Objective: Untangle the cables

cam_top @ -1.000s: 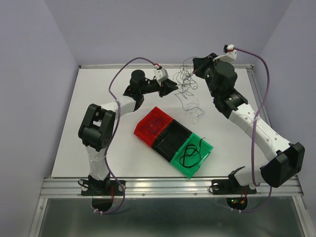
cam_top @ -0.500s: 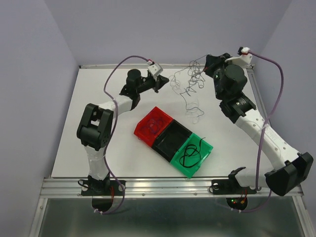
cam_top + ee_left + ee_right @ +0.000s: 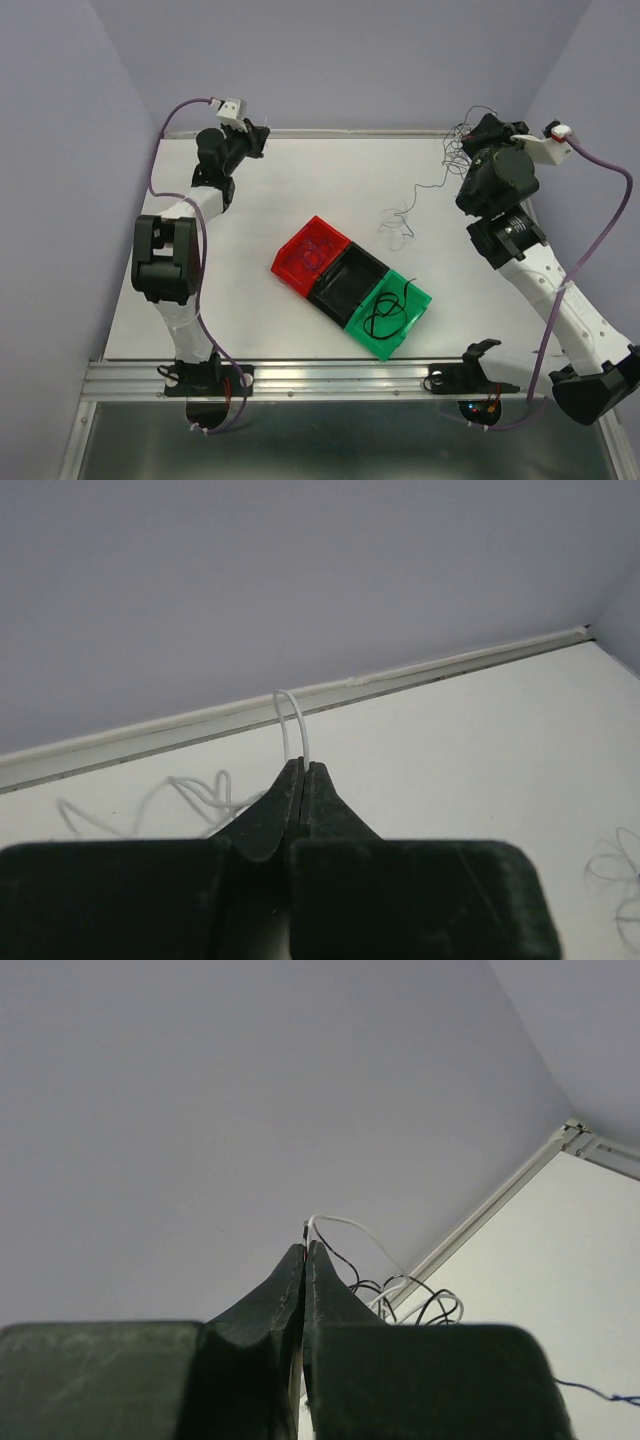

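Observation:
My left gripper [image 3: 257,140] is over the back edge of the table, left of the middle. In the left wrist view it [image 3: 303,766] is shut on a thin white cable [image 3: 293,718], which loops above the tips and trails on the table behind. My right gripper [image 3: 470,143] is raised at the back right. In the right wrist view it [image 3: 305,1248] is shut on black and white cables [image 3: 405,1290]. A small tangle of cables [image 3: 458,150] hangs at it, and strands [image 3: 402,215] trail down onto the table.
A row of three bins lies mid-table: red [image 3: 290,268], black [image 3: 348,283], and green [image 3: 418,300] with a coiled black cable [image 3: 385,315] in it. A back wall rail [image 3: 450,665] and side walls are close to both grippers.
The arms have pulled apart. The left gripper went from mid-back to the back edge, left of the middle, with the white cable. The right gripper moved right and the tangle went with it.

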Controlling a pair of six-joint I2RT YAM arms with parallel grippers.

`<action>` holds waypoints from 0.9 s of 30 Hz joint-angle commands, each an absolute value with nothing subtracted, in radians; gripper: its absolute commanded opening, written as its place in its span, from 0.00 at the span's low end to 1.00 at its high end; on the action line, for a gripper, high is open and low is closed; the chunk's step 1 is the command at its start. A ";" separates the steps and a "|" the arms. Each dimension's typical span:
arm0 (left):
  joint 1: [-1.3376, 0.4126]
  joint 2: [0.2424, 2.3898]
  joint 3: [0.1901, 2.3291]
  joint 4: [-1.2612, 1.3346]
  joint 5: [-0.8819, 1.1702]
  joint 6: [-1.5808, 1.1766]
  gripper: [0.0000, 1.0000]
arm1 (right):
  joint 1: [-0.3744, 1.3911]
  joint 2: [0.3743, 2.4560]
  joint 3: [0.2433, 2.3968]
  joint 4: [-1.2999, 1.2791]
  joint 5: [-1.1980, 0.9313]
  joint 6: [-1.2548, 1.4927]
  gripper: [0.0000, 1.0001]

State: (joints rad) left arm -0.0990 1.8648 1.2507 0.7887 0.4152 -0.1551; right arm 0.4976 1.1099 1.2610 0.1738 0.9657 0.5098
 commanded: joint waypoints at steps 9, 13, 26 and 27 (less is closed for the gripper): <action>-0.135 1.561 1.142 0.689 0.636 -0.020 0.00 | 0.494 1.157 1.259 0.222 0.917 0.483 0.01; -0.207 1.402 1.048 0.578 0.677 0.109 0.00 | 0.494 1.164 1.258 0.225 0.908 0.485 0.01; -0.454 1.022 0.940 0.201 0.621 0.270 0.00 | 0.494 1.166 1.253 0.229 0.888 0.505 0.01; -0.466 1.016 0.943 0.146 0.618 0.281 0.00 | 0.495 1.164 1.253 0.229 0.888 0.505 0.01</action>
